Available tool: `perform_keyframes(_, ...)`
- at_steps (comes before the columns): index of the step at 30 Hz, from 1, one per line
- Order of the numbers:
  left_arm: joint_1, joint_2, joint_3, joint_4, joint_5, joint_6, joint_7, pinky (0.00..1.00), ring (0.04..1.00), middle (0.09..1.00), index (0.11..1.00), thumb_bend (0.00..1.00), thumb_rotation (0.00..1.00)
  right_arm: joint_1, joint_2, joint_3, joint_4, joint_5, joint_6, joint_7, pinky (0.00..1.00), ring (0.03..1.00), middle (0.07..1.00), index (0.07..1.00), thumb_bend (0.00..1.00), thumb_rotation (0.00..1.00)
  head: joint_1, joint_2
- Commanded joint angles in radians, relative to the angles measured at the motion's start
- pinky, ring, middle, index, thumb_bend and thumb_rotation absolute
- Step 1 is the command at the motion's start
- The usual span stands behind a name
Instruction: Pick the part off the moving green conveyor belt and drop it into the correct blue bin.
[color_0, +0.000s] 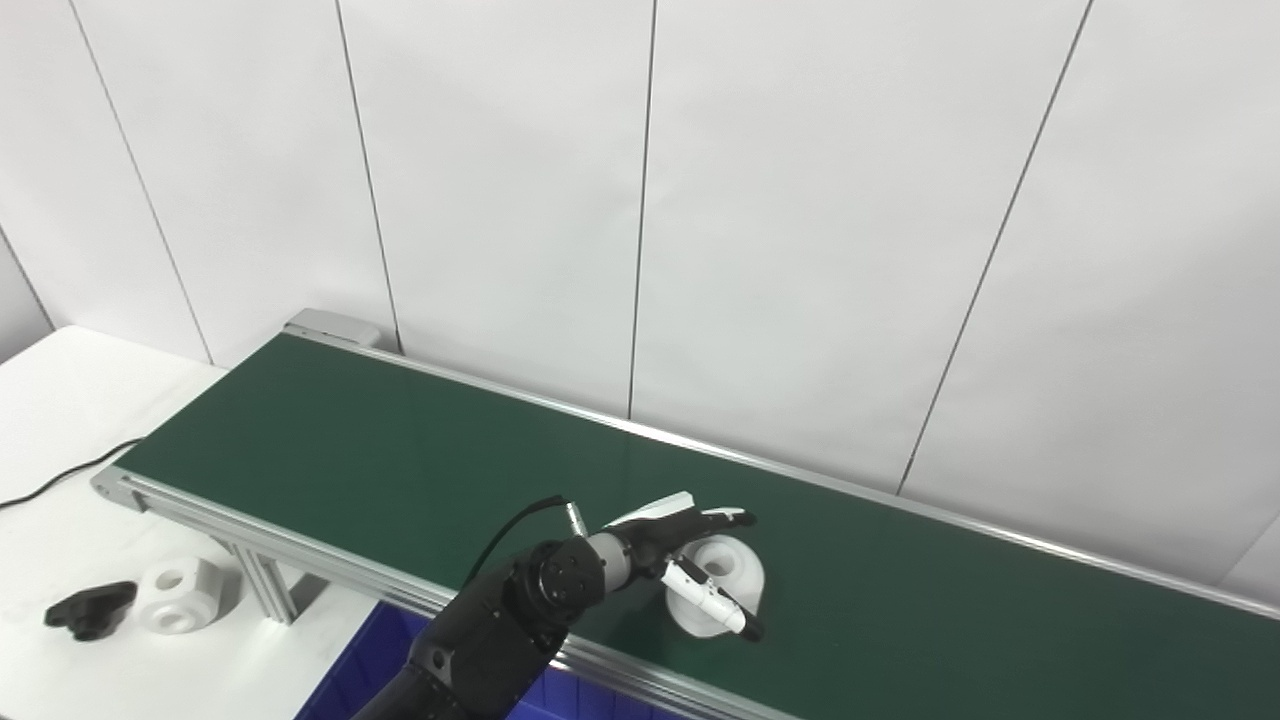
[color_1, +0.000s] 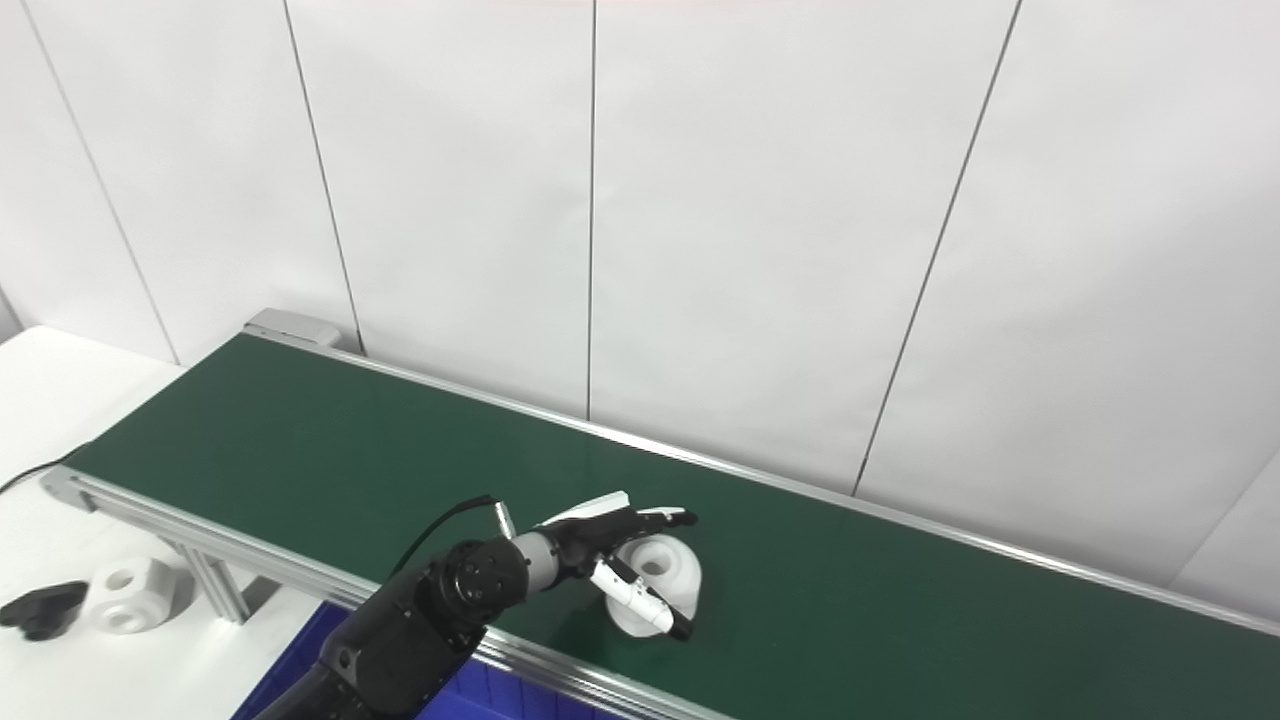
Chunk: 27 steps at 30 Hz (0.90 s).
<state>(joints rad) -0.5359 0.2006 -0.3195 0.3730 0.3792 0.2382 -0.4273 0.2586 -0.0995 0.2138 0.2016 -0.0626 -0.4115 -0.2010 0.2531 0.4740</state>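
A white plastic part (color_0: 737, 572) with a round hole lies on the green conveyor belt (color_0: 400, 460), near its front rail. My left hand (color_0: 680, 548) reaches over the rail and straddles the part. Its fingers (color_0: 725, 518) lie along the part's far top side and the thumb (color_0: 712, 600) crosses its near side. The hand is open around the part, and the part rests on the belt. The same hand (color_1: 615, 545) and part (color_1: 668, 568) show in the right eye view. My right hand is not in view.
A blue bin (color_0: 360, 670) sits below the belt's front rail, partly hidden by my forearm. On the white table at the left lie another white part (color_0: 180, 595) and a black part (color_0: 90, 608). A black cable (color_0: 60, 480) runs by the belt's end.
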Motion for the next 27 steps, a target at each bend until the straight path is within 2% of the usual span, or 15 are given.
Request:
perform_keyframes(1, -0.025, 0.006, 0.005, -0.021, -0.023, 0.018, -0.016, 0.78, 0.878, 0.915, 0.868, 0.84, 0.18, -0.003, 0.008, -0.007, -0.025, 0.007, -0.058, 0.011, 1.00, 1.000, 1.000, 1.000, 0.59, 0.94, -0.001, 0.001)
perform_keyframes(2, -0.024, 0.007, 0.000, -0.023, -0.022, 0.030, -0.023, 0.76, 0.851, 0.898, 0.855, 0.82, 0.16, -0.003, 0.009, -0.008, -0.027, 0.008, -0.058, 0.013, 1.00, 1.000, 1.000, 1.000, 0.59, 0.93, -0.001, 0.001)
perform_keyframes(4, -0.020, 0.010, -0.019, -0.035, 0.010, 0.056, -0.018, 0.60, 0.664, 0.775, 0.763, 0.72, 0.04, -0.002, 0.010, -0.010, -0.029, 0.010, -0.058, 0.013, 1.00, 1.000, 1.000, 1.000, 0.60, 0.93, -0.001, 0.001)
perform_keyframes(5, -0.017, 0.011, -0.031, -0.044, 0.032, 0.071, -0.011, 0.47, 0.539, 0.653, 0.708, 0.61, 0.02, -0.002, 0.011, -0.012, -0.029, 0.011, -0.058, 0.014, 1.00, 1.000, 1.000, 1.000, 0.59, 0.93, -0.001, 0.001)
perform_keyframes(6, -0.014, 0.012, -0.043, -0.049, 0.056, 0.079, 0.005, 0.39, 0.462, 0.578, 0.675, 0.55, 0.01, -0.002, 0.012, -0.015, -0.030, 0.016, -0.058, 0.019, 1.00, 1.000, 1.000, 1.000, 0.59, 0.92, 0.000, 0.002)
perform_keyframes(7, -0.012, 0.012, -0.050, -0.052, 0.071, 0.084, 0.015, 0.35, 0.426, 0.533, 0.599, 0.52, 0.00, -0.001, 0.014, -0.018, -0.031, 0.020, -0.058, 0.024, 1.00, 1.000, 1.000, 1.000, 0.59, 0.92, 0.000, 0.002)
perform_keyframes(9, -0.008, 0.010, -0.061, -0.050, 0.098, 0.082, 0.048, 0.45, 0.456, 0.539, 0.491, 0.50, 0.00, 0.002, 0.017, -0.026, -0.035, 0.030, -0.058, 0.037, 1.00, 1.000, 1.000, 1.000, 0.61, 0.91, 0.003, 0.001)
perform_keyframes(12, 0.007, 0.001, -0.063, -0.039, 0.136, 0.027, 0.142, 0.51, 0.466, 0.540, 0.465, 0.50, 0.00, 0.004, 0.021, -0.036, -0.038, 0.030, -0.058, 0.047, 1.00, 1.000, 1.000, 1.000, 0.62, 0.91, 0.004, 0.004)
perform_keyframes(14, 0.017, -0.006, -0.059, -0.024, 0.148, -0.019, 0.205, 0.52, 0.469, 0.540, 0.457, 0.50, 0.00, 0.007, 0.024, -0.041, -0.041, 0.027, -0.058, 0.049, 1.00, 1.000, 1.000, 1.000, 0.62, 0.91, 0.003, 0.006)
perform_keyframes(18, 0.037, -0.030, -0.034, 0.006, 0.144, -0.100, 0.318, 0.46, 0.448, 0.555, 0.467, 0.49, 0.00, 0.010, 0.027, -0.046, -0.045, 0.021, -0.058, 0.051, 1.00, 1.000, 1.000, 1.000, 0.61, 0.92, 0.002, 0.007)
perform_keyframes(22, 0.050, -0.031, -0.022, -0.003, 0.139, -0.151, 0.366, 0.47, 0.451, 0.571, 0.469, 0.49, 0.00, 0.012, 0.029, -0.047, -0.047, 0.021, -0.058, 0.055, 1.00, 1.000, 1.000, 1.000, 0.60, 0.92, -0.005, 0.013)
perform_keyframes(25, 0.091, -0.033, 0.022, -0.074, 0.084, -0.217, 0.391, 0.49, 0.463, 0.563, 0.466, 0.49, 0.00, 0.016, 0.033, -0.046, -0.055, 0.019, -0.058, 0.056, 1.00, 1.000, 1.000, 1.000, 0.60, 0.91, -0.027, 0.029)
perform_keyframes(27, 0.118, -0.032, 0.046, -0.132, 0.058, -0.235, 0.383, 0.49, 0.463, 0.562, 0.461, 0.49, 0.00, 0.020, 0.035, -0.043, -0.062, 0.010, -0.058, 0.053, 1.00, 1.000, 1.000, 1.000, 0.59, 0.91, -0.047, 0.044)
